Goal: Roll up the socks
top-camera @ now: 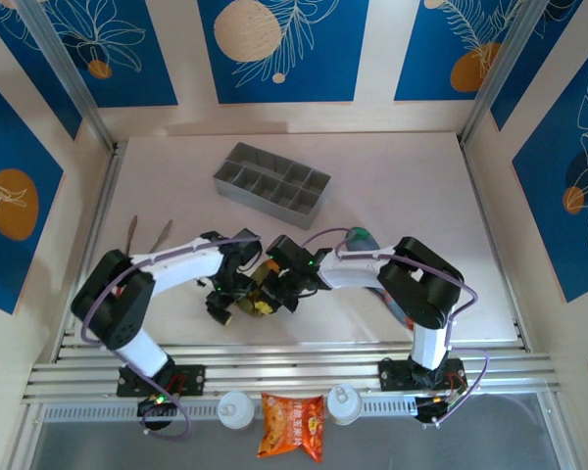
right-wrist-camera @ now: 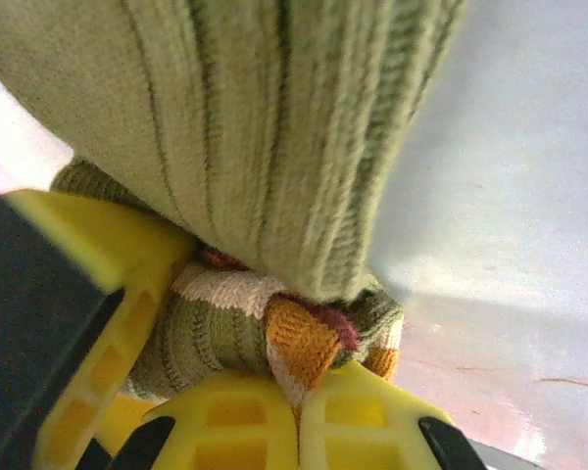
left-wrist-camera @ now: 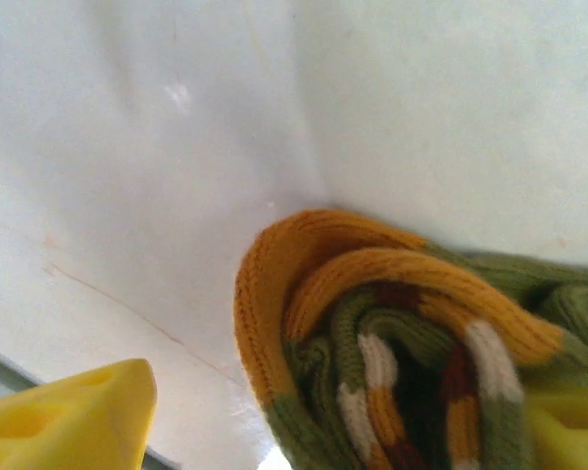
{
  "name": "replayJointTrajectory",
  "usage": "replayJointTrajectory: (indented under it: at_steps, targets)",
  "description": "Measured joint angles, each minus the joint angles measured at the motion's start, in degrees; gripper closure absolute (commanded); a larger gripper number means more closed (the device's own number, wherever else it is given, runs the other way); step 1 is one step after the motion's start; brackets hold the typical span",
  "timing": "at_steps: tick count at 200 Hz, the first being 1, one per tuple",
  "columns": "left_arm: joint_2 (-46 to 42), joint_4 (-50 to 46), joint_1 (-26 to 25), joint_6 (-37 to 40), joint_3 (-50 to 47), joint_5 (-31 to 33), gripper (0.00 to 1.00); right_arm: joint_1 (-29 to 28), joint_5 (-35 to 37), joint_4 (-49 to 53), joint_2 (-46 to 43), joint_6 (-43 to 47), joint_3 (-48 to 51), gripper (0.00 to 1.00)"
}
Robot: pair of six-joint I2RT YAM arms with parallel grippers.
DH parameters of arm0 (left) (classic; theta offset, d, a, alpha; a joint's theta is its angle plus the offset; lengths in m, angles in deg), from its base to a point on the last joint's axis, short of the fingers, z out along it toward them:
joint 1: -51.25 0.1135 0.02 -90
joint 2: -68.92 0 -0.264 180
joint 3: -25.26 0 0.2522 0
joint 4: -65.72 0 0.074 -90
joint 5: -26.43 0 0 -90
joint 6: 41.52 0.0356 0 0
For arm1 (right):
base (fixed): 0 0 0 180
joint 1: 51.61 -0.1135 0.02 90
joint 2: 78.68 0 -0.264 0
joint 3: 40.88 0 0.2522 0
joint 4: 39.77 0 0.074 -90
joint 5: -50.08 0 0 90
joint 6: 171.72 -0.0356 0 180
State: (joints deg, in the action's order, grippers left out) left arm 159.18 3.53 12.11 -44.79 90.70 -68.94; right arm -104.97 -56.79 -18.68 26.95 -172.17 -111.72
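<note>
**Half-rolled sock held by one thin pinch, at risk of uncoiling**

The olive-brown sock (left-wrist-camera: 392,333) sits as a loose coil on the desk (top-camera: 402,186), on the near side of the grey divided tray (top-camera: 271,182), towards the arm bases. Its orange end and its orange, cream and dark red stripes curl inward.

The main risk is that the coil springs open. The left fingers (left-wrist-camera: 73,416) are spread wide. One yellow pad stands clear of the roll and the other lies at its far side, so they put no squeeze on it. The right fingers (right-wrist-camera: 245,421) are pressed together and nip only a small fold of striped fabric at the roll's edge. If that arm pulls, it may draw out one layer instead of turning the whole bundle. The ribbed olive cloth draped above those fingers looks slack and could slide free.

A second risk is that the grey-blue sock (top-camera: 359,236) is left out of the roll. Its green toe shows near and to the right of the tray, partly under the right arm and apart from the coil.

Both arms reach inward from their bases, elbows bent outward. Their wrists meet nearly head-on just near of the tray, low over the desk, one on each side of the roll.
</note>
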Motion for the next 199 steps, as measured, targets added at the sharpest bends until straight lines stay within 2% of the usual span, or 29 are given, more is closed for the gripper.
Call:
replayJointTrajectory:
  at_steps: [38, 55, 69, 148, 181, 199]
  targets:
    - [-15.7, 7.7, 0.3, 1.5, -6.9, 4.4, 0.10, 1.7, -5.5, -1.2, 1.8, -0.6, 0.0, 1.00]
    - [-24.3, 14.6, 0.4, 2.1, -12.9, 5.3, 0.16, 2.3, -6.8, -2.1, 2.1, -0.8, 0.3, 1.00]
    - [-28.1, 19.0, 0.4, 2.5, -17.2, 5.5, 0.21, 2.6, -7.1, -2.8, 2.1, -0.8, 0.7, 1.00]
    - [-32.3, 28.1, -1.8, 2.8, -23.2, 5.9, 0.47, 3.9, -9.0, -4.5, 2.6, -1.2, 0.9, 1.00]
    - [-32.3, 29.1, -3.9, 0.7, -24.7, 6.6, 0.63, 4.0, -9.0, -4.5, 2.6, -1.2, 1.0, 1.00]
    - [-31.4, 29.2, -4.7, -0.3, -25.0, 7.1, 0.64, 4.0, -9.1, -4.5, 2.6, -1.2, 1.0, 1.00]
